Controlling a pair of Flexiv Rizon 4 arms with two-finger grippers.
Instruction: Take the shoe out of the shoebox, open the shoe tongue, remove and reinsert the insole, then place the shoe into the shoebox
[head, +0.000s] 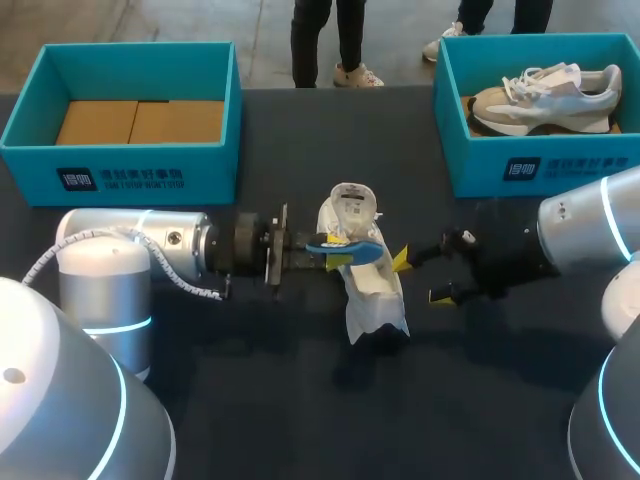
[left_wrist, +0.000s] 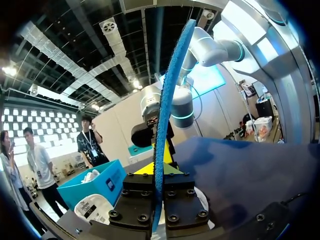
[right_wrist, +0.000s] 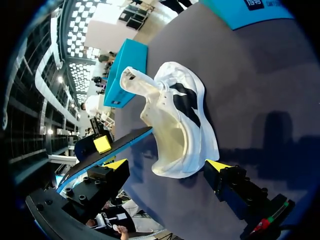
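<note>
The left gripper (head: 338, 255), reaching in from the left, has its fingers clamped on the blue insole (head: 345, 247), whose tip is at the opening of the white shoe (head: 370, 290). The shoe lies mid-table (head: 250, 400), outside both shoeboxes, with its tongue folded out toward the far side. The right gripper (head: 420, 277) sits just right of the shoe, fingers apart. The far-right teal shoebox (head: 540, 160) holds another sneaker (head: 545, 95).

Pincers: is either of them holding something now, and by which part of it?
The left pincer is shut on the blue insole, gripping it near one end; the rest sticks out over the shoe. The right pincer is open and holds nothing.
</note>
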